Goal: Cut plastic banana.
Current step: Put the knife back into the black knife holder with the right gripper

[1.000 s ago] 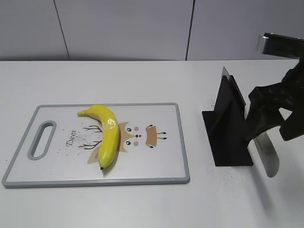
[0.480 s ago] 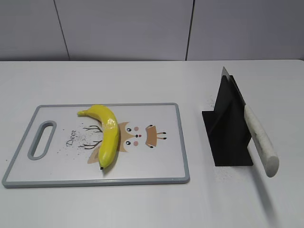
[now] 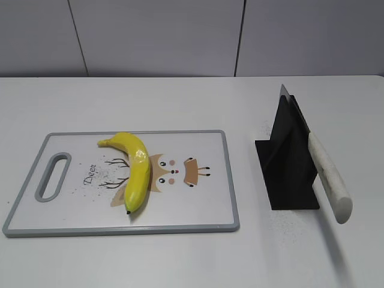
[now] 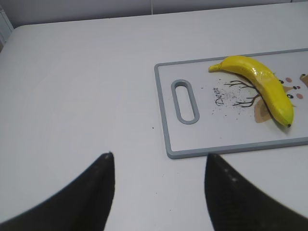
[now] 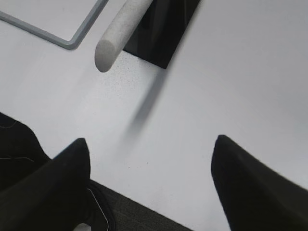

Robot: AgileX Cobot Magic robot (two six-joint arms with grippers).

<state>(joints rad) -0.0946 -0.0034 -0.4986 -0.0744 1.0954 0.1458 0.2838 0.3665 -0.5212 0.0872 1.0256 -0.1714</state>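
Both end effectors appear only in your wrist views. Left end effector (image 4: 159,192): its two dark fingers (image 4: 91,192) stand spread apart with nothing between them, hovering over bare bench (image 4: 72,86) just off the handle end of the cutting board (image 4: 166,115). Right end effector (image 5: 149,187): fingers likewise parted and empty, above the bench on the near side of the knife stand (image 5: 166,29). Neither end effector shows in your exterior view.

Plastic banana (image 3: 135,169): you see it lying on the left half of the cutting board (image 3: 231,180), a glossy yellow curve with dark tips. One tip points toward the board's far left; the other points toward the near edge. It partly covers the left side of the printed cartoon deer (image 3: 174,171). In your left wrist view the plastic banana (image 4: 262,86) lies on the right, well apart from the left end effector.

Cutting board: white with a grey rim, a slot handle (image 3: 53,176) at its left end, and the word "Deer" printed beside the plastic banana.

Knife stand (image 3: 287,162): a black angled block on the bench to the right of the board, apart from it. A knife rests in it, blade (image 3: 287,99) pointing up and away, pale speckled handle (image 3: 329,175) sloping down toward you past the stand's near edge. In your right wrist view the handle's (image 5: 120,31) rounded end hangs free above the bench.
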